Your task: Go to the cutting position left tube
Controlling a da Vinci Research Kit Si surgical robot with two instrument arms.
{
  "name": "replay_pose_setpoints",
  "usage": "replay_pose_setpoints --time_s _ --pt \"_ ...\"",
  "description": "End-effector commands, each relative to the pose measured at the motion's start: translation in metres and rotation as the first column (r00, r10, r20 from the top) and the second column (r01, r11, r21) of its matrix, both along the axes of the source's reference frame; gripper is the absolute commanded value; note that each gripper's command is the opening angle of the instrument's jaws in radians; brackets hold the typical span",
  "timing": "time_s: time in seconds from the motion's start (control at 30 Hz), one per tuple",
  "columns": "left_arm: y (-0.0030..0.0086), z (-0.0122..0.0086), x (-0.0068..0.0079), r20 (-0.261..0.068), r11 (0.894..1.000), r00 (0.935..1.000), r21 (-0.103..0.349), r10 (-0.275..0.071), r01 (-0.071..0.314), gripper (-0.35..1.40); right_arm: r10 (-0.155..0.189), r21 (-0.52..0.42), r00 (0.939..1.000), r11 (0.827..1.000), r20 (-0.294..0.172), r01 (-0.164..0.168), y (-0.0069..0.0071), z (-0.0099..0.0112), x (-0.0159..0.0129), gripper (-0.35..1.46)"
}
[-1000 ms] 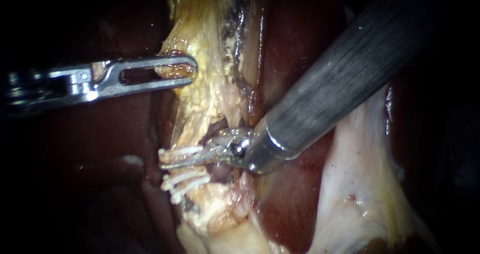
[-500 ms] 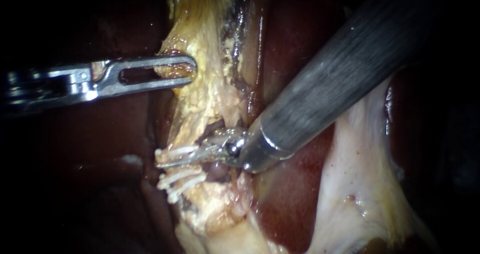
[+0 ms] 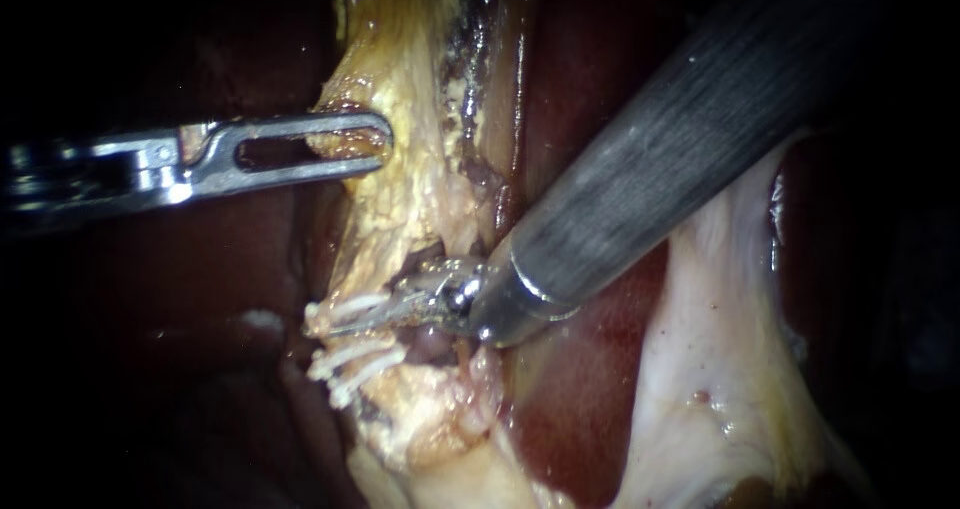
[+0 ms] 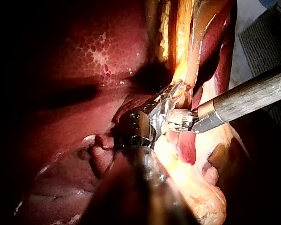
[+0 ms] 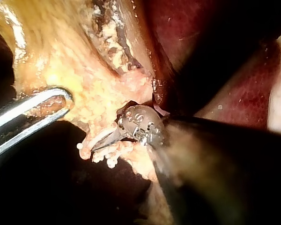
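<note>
My left instrument (image 3: 383, 141) comes in from the left side. Its two long jaws are pressed together on a fold of the yellow tissue (image 3: 420, 204), and they pinch it from both sides. I can see a bit of that tissue through the long hole in the jaw. The left wrist view shows the same pinch, with the yellow tissue running away from the jaws in a strip.

My right instrument (image 3: 345, 324) comes down from the upper right. Its thick grey shaft lies across the dark red liver (image 3: 580, 389). At its end are two thin, pointed blades. They reach across a small hole low down in the yellow tissue, well below my left jaws. In the right wrist view a thin gap shows between the blades. So they are a little apart, and I cannot see them pinching anything.

The tube (image 3: 432, 347) is just left of that hole. It is pinkish, and it shows at my blades, left of the joint of my right instrument. Some white clips (image 3: 352, 361) sit across it, a few above my blades and a few below. My blades lie between those two bunches, close beside them. I cannot tell if the blades touch the tube, or if the tube is between them.

To the right of the shaft, a pale sheet of tissue (image 3: 720, 349) runs down over the liver. My two instruments are well apart.
</note>
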State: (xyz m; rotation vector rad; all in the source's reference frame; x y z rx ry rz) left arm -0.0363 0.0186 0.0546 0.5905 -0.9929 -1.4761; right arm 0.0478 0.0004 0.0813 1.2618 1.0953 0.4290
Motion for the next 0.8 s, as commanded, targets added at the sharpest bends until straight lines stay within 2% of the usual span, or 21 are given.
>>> replay_pose_setpoints --time_s 0.03,0.5,0.63,0.8 --pt "0.0000 0.0000 0.0001 0.000 1.000 1.0000 0.000 0.001 -0.001 -0.35 -0.002 0.000 1.0000 1.000 -0.001 0.002 0.0000 -0.0001 -0.0001 -0.35" --pt "0.0006 0.0007 0.0006 -0.006 1.000 1.0000 -0.001 -0.005 0.005 -0.35 -0.026 0.020 0.9994 0.999 -0.022 0.026 -0.0005 -0.0003 -0.0001 -0.35" --pt "0.0007 0.0008 0.0008 -0.008 1.000 0.9999 -0.002 -0.007 0.007 -0.35 -0.046 0.028 0.9985 0.998 -0.029 0.047 -0.0007 -0.0003 -0.0001 -0.35" --pt "0.0010 0.0009 0.0010 -0.014 1.000 0.9998 -0.002 -0.012 0.012 -0.35 -0.044 0.025 0.9985 0.999 -0.033 0.044 -0.0007 -0.0003 0.0000 -0.35"
